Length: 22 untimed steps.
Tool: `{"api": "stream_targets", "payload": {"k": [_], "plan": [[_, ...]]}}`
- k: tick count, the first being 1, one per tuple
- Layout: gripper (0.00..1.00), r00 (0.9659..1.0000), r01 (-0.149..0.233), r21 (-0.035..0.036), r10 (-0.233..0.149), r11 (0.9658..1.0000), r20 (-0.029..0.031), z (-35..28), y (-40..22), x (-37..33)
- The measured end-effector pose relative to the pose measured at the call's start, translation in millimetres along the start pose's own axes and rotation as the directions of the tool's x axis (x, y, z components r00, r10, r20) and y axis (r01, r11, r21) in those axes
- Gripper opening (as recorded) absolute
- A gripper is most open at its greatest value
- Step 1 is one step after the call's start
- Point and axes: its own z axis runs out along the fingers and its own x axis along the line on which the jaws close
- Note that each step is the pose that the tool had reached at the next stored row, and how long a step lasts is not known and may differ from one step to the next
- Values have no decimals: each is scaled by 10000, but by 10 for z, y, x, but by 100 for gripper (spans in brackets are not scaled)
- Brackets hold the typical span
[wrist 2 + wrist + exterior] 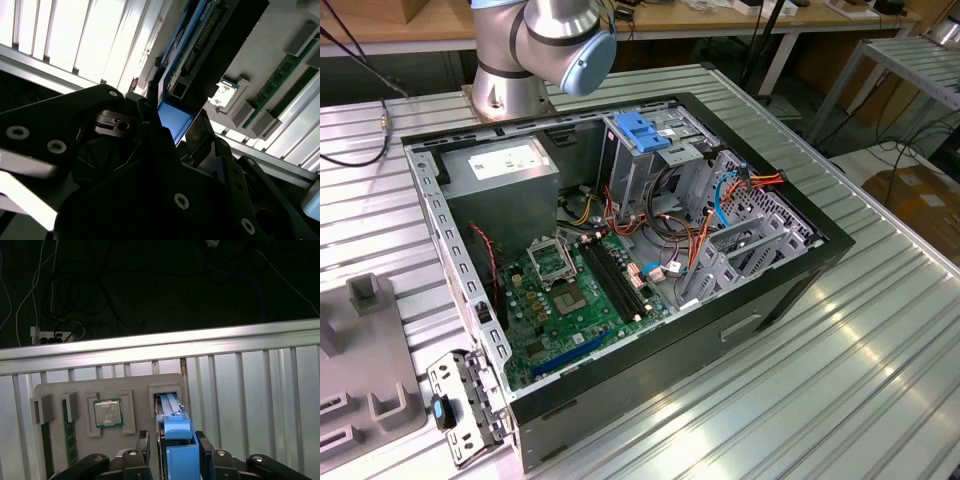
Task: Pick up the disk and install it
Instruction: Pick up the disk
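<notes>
Closest in both wrist views: black metal claw, set narrow, dark fingers on either side of the bright blue plastic end tab of the disk, a flat dark rectangular hard drive with blue side rails. Not yet gripping it by that near end; a gap visible between one finger and the disk.

Stands on edge, far end within the outline of a narrow slot at one end of a pale grey moulded plastic tray. Shows a row of connector pins along its dark edge in the second wrist view.

Next on the same tray: square silver processor chip with a green border, seated in a recess just beside the slot. Further along: long green memory stick between grey blocks.

Under the tray: ribbed silver aluminium table.

Past the table's edge in the first wrist view: dark floor, loose black and white cables, a white power strip.

In the exterior view: open black desktop computer case lying on its side on the table. Inside: green motherboard, light-blue plastic block atop a metal drive cage, bundles of orange, red and yellow wires. Behind the case: silver robot arm with a light-blue joint cap, base on the table.
</notes>
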Motion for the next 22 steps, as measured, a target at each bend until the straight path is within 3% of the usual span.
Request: {"api": "stream_targets", "payload": {"k": [12, 14, 22], "plan": [[49, 10000, 0, -2, 0, 10000, -2, 24, 3, -30], [40, 10000, 0, 0, 0, 10000, -3, 27, 3, -30], [40, 10000, 1, 1, -1, 10000, -16, 29, 4, -29]]}}
